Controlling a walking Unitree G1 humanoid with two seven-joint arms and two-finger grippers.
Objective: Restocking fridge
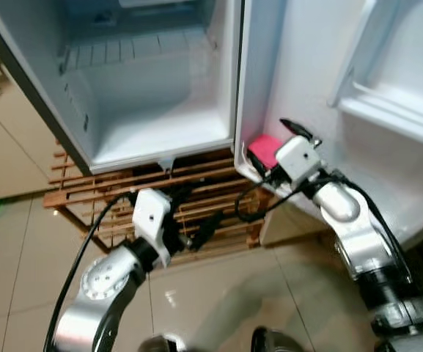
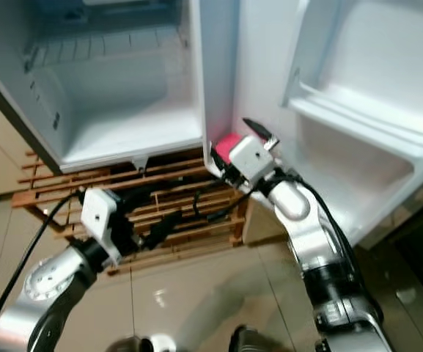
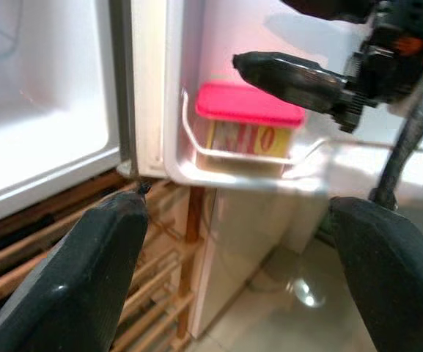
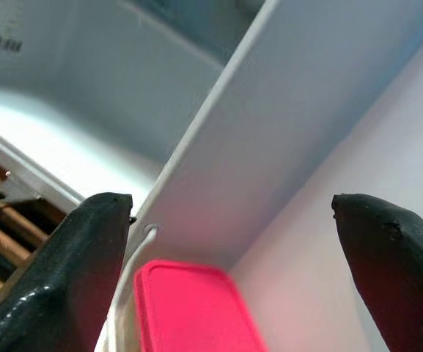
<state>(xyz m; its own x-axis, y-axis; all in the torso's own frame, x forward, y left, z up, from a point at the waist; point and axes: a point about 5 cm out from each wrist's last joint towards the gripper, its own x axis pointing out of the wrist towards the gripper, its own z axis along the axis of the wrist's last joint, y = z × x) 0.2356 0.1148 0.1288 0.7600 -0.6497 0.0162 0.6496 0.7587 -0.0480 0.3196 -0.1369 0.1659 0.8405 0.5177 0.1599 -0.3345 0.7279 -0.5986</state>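
Low on the open fridge door (image 1: pixel 299 66), the pink-lidded tub (image 3: pixel 249 121) sits behind its wire rail while the right gripper (image 4: pixel 226 242), jaws apart, risks snagging that rail and tipping it.

1. Your widest opening is the fridge compartment (image 1: pixel 149 95) in the upper left of the frame; its floor and walls lie bare.
2. The open door (image 1: pixel 358 110) walls off the right of the frame.
3. The door's bottom rack holds a pink-lidded box (image 3: pixel 249 126) behind a wire rail (image 3: pixel 196 150), crowding that corner.
4. Your right gripper (image 3: pixel 270 70) hovers just above that box, fingers spread.
5. The wooden rack (image 1: pixel 189 198) blocks passage beneath the fridge.
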